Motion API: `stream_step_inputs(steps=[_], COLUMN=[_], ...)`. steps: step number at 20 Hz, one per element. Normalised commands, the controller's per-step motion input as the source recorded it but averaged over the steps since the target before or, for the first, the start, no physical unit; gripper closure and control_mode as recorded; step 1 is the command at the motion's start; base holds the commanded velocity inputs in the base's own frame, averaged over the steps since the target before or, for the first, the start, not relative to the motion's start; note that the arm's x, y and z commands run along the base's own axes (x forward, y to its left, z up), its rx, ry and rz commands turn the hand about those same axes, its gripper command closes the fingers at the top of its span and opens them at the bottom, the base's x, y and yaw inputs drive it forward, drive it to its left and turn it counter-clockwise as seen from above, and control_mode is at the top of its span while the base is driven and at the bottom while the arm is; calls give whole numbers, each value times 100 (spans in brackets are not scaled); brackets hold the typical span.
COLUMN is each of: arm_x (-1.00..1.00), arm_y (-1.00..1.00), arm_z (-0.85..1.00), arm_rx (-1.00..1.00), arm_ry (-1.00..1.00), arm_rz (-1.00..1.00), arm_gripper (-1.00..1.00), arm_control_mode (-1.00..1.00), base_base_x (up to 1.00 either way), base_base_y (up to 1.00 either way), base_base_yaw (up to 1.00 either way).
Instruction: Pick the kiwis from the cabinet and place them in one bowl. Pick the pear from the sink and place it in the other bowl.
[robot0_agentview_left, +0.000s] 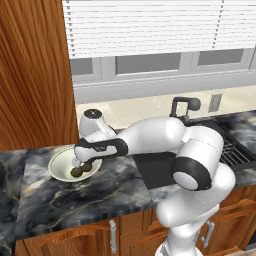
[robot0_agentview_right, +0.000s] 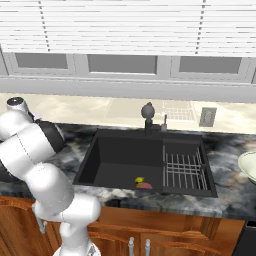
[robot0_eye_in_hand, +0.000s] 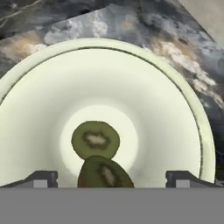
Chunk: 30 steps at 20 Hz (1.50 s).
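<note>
Two olive-brown kiwis (robot0_eye_in_hand: 95, 140) lie together in the bottom of an off-white bowl (robot0_eye_in_hand: 153, 87). My gripper (robot0_eye_in_hand: 112, 179) hangs open just above them. Its fingertips (robot0_eye_in_hand: 41, 179) stand wide apart, clear of the nearer kiwi (robot0_eye_in_hand: 105, 174) on both sides. In the left base view the bowl (robot0_agentview_left: 59, 162) sits on the dark marble counter below the wooden cabinet (robot0_agentview_left: 30, 75), with my gripper (robot0_agentview_left: 81, 165) over the kiwis (robot0_agentview_left: 77, 172). The yellow-green pear (robot0_agentview_right: 139, 180) lies in the black sink (robot0_agentview_right: 115, 160). The other bowl (robot0_agentview_right: 248, 167) is at the right edge of the counter.
A flat reddish-pink thing (robot0_agentview_right: 146, 185) lies beside the pear. A grey wire rack (robot0_agentview_right: 185, 170) fills the sink's right part and a black faucet (robot0_agentview_right: 148, 114) stands behind it. Drawers and doors with silver handles (robot0_agentview_left: 113, 235) run below the counter.
</note>
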Motion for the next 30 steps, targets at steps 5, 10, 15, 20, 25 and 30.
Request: stream_step_inputs(steps=[5, 10, 15, 20, 25, 30], arm_x=[-29, -9, 0, -1, -4, -14], arm_y=[-49, -73, -73, -72, -72, -68], arm_z=[29, 33, 36, 38, 39, 25], arm_rx=[0, 1, 4, 7, 13, 20], arm_ry=[-1, 0, 3, 6, 9, 8], arm_rz=[-25, -37, -43, -47, -46, -47], arm_gripper=[-100, -100, -100, -100, -100, -100], arm_control_mode=[-100, -100, -100, -100, -100, -100], base_base_x=[0, 0, 0, 0, 0, 0], base_base_y=[0, 0, 0, 0, 0, 0], base_base_yaw=[0, 0, 0, 0, 0, 0])
